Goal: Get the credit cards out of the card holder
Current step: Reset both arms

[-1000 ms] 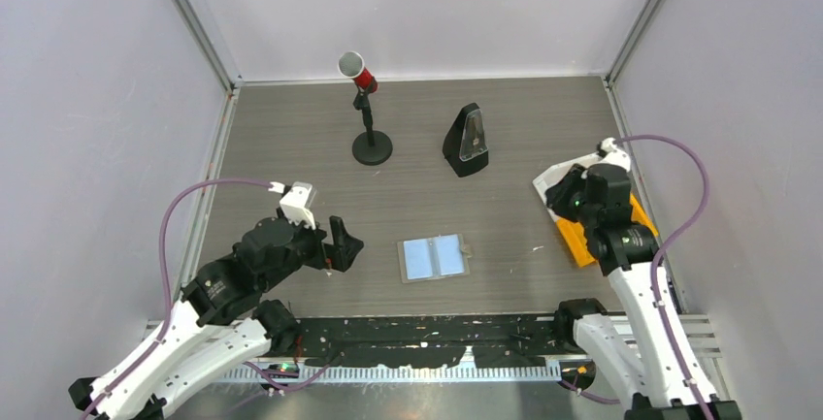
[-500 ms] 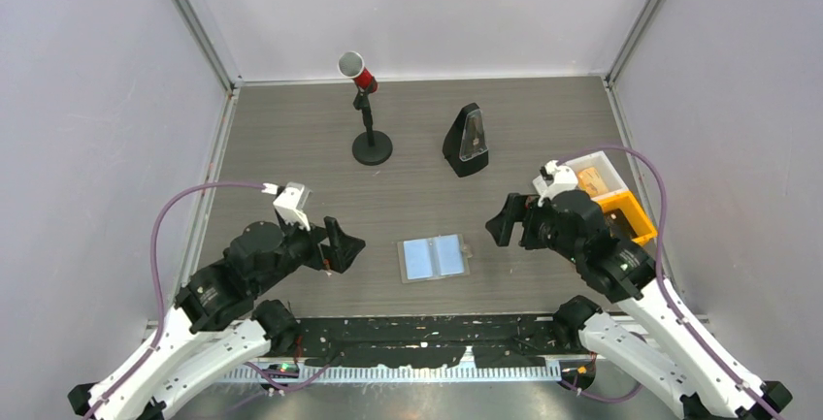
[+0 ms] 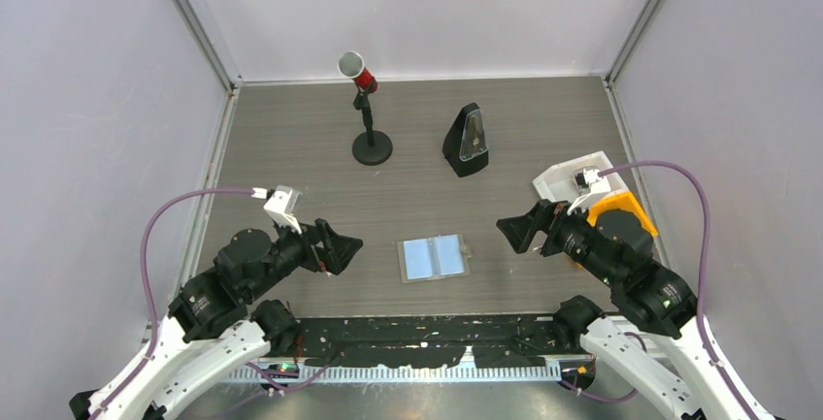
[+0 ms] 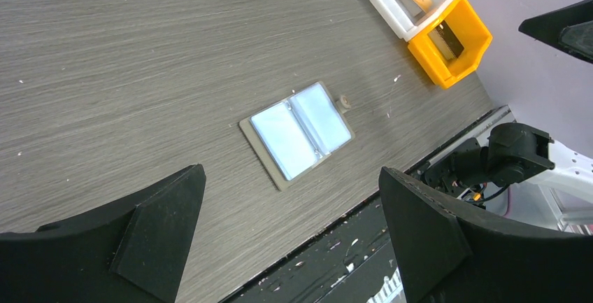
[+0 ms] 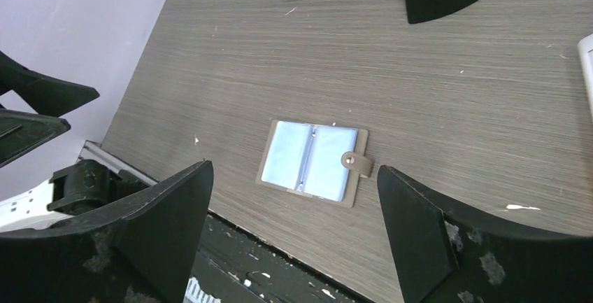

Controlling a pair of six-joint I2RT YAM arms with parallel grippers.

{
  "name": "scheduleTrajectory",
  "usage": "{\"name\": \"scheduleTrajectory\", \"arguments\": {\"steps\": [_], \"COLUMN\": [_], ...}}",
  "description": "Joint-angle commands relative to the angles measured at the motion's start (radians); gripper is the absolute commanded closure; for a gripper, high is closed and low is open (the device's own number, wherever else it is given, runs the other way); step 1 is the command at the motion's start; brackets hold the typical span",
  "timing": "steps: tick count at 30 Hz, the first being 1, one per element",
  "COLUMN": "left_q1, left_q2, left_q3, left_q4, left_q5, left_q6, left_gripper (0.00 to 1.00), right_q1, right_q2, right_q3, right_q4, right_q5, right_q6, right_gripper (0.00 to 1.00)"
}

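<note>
Between left fingers [image 4: 154,233] and right fingers [image 5: 433,240], both spread empty, the card holder [image 3: 434,258] lies open, contents unreadable.

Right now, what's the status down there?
Left gripper and right gripper open, empty. Card holder unfolded flat between them, untouched. Nothing blocking.

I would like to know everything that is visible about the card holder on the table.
The card holder lies open and flat on the grey wood-grain table, near its front edge. Two light-blue glossy panels sit side by side within a greyish-tan border; a small snap tab sticks out from one side edge. Only the table touches it.
</note>
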Motion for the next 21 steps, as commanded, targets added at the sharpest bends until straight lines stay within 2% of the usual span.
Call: {"name": "scheduleTrajectory", "arguments": {"steps": [1,21], "left_q1": [-0.004,-0.004], "left_q2": [-0.004,-0.002], "left_q3": [0.005,-0.003], "left_q4": [0.031,0.042], "left_q5": [-0.002,-0.013], "left_q6": [-0.008,-0.01], "left_gripper": [0.01,0.01], "right_q1": [0.004,0.004], "right_q2": [-0.04,-0.061], "right_q3": [-0.017,-0.051], "right_q4": [0.072,0.07], "right_q5": [-0.036,-0.034], "right_q6": [0.033,0.032], "right_gripper": [0.04,0.04]}}
